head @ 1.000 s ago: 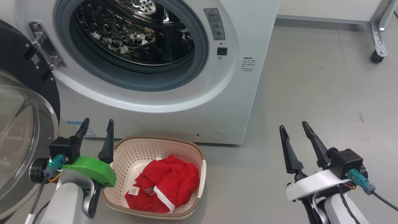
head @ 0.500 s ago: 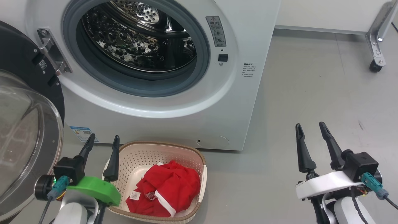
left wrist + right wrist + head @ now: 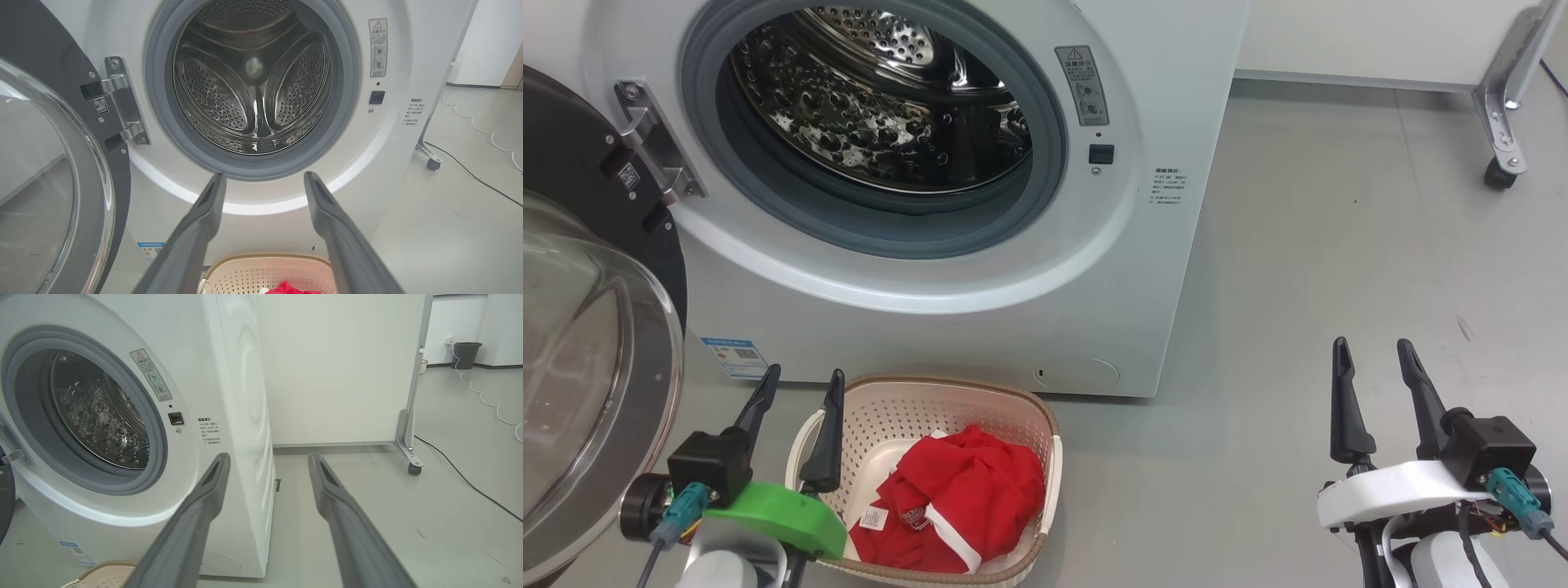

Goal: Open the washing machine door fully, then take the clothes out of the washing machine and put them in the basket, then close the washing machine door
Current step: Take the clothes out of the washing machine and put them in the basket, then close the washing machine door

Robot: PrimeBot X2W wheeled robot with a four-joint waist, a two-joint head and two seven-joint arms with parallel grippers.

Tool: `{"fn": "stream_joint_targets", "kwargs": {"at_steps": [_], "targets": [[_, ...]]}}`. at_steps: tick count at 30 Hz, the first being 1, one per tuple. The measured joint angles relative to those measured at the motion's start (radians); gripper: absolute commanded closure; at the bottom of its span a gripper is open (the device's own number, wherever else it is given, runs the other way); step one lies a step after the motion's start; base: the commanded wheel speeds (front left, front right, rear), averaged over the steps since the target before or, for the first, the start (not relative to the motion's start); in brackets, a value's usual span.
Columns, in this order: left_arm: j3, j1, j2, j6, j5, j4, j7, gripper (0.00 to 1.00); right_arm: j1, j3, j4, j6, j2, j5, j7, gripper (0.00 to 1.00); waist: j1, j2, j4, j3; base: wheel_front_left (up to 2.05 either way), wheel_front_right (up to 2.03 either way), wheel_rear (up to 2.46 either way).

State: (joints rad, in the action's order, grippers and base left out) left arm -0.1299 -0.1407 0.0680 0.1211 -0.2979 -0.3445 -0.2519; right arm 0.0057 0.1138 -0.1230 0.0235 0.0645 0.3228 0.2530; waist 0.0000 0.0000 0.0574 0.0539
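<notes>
Red clothes lie heaped in the basket at six o'clock, so unloading looks done. The left gripper, at seven o'clock just beside the basket rim, has its fingers spread wide and empty. The right gripper, at four o'clock, is likewise apart and touches nothing. Farther off, the washing machine drum looks empty. The washing machine door at nine o'clock stands swung open, so closing it remains.

The washing machine drum opening gapes unblocked; the washing machine door juts out left, the basket sits below, open floor lies right
</notes>
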Motion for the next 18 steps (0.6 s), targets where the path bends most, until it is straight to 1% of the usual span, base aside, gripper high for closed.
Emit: {"fn": "stream_joint_targets", "kwargs": {"at_steps": [18], "targets": [[-0.001,0.029,-0.007,0.000,0.000,0.035,0.000,0.00,0.004,0.000,0.004,0.000,-0.005,0.000,0.000,0.00,0.0000,0.0000,-0.003,-0.004,0.00,0.00,0.00]]}}
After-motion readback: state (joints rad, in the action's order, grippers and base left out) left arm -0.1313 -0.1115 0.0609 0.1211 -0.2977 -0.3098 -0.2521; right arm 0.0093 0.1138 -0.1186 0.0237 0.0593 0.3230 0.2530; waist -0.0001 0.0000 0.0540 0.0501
